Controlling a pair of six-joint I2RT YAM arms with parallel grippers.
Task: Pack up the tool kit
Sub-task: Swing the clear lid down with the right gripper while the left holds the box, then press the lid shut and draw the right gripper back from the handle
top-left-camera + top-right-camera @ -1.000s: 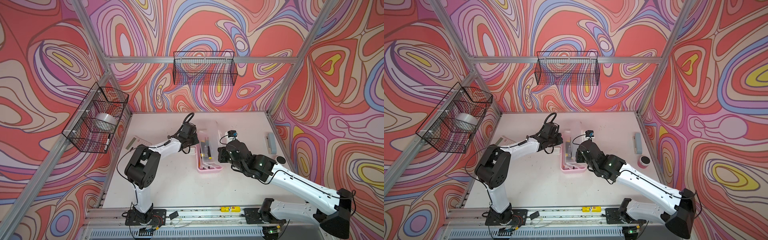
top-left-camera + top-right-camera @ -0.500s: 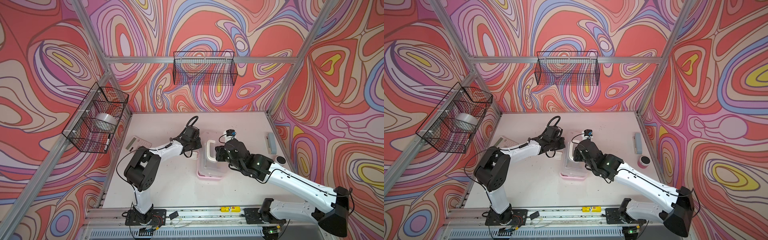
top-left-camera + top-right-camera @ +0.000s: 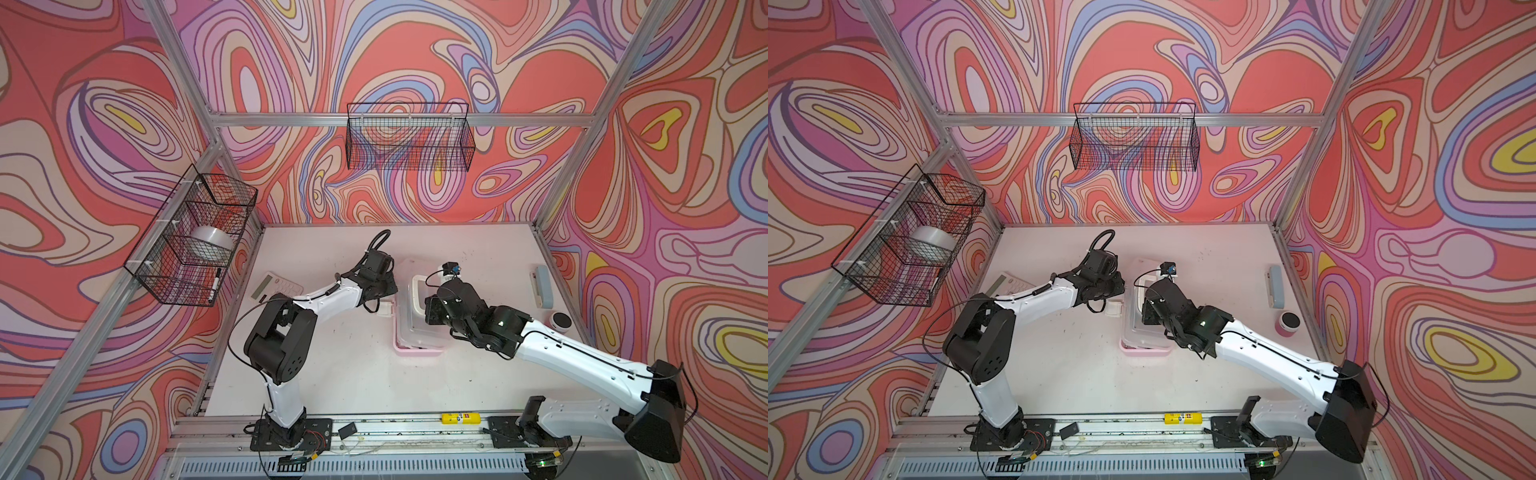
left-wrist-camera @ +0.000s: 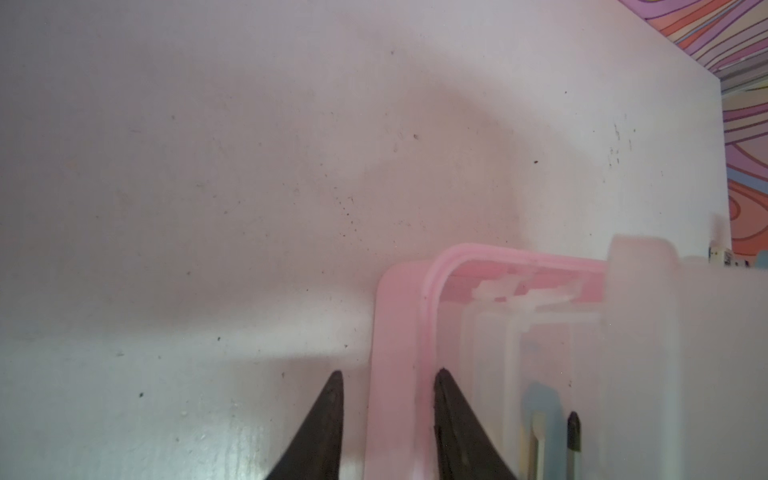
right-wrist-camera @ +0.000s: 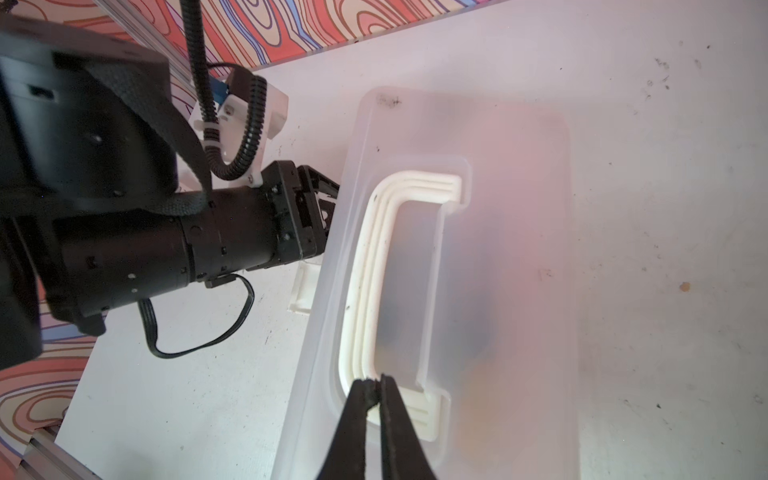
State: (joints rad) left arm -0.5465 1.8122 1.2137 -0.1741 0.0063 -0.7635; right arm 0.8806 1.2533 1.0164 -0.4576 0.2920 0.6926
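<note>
The tool kit (image 3: 417, 352) (image 3: 1144, 350) lies mid-table, a pink box with its translucent lid (image 3: 405, 324) (image 5: 498, 249) down over it. A teal knife (image 4: 540, 407) and a dark screwdriver tip (image 4: 573, 432) show through the lid. My right gripper (image 5: 376, 379) (image 3: 429, 311) is shut, tips touching a corner of the white handle (image 5: 365, 266) (image 3: 415, 291). My left gripper (image 4: 389, 374) (image 3: 392, 293) is open at the box's left side. One finger stands outside the pink wall (image 4: 395, 332), the other inside the rim under the lid.
A pale pink calculator (image 3: 276, 286) lies at the left and a grey-blue stapler (image 3: 542, 286) at the right edge. A pink tub with a black top (image 3: 561, 322) stands near the stapler. Wire baskets (image 3: 409, 137) (image 3: 195, 237) hang on the back and left walls.
The lid has swung down from open onto the box, hiding the tools. My right gripper came down with it onto the handle. My left gripper has opened.
</note>
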